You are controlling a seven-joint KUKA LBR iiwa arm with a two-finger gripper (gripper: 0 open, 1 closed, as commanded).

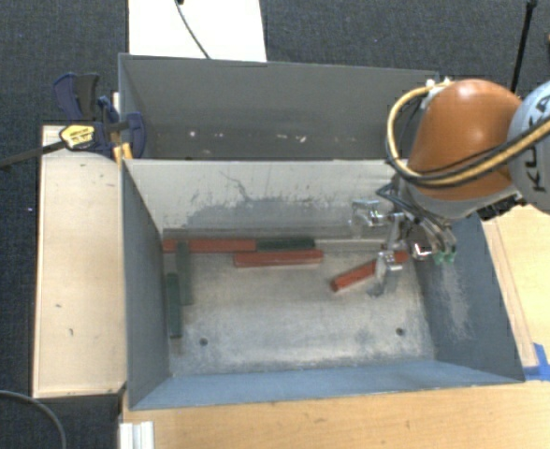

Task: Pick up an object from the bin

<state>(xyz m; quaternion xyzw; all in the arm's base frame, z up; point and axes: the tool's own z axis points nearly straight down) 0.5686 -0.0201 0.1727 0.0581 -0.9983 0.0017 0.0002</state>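
Grey bin (150,279), contents:
- Short red stick (352,278), right of centre on the floor, tilted, its right end at the hand (385,267). Whether the hand is spread or pinching it cannot be told.
- Two long red sticks (209,245) and a dark green stick (286,244), along the back wall.
- Two green sticks, along the left wall.

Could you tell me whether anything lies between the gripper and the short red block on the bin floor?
Nothing visible does. The gripper is at the right end of the short red block. The nearest other thing, a long red stick, lies to the block's left, nearer the back wall, not in between.
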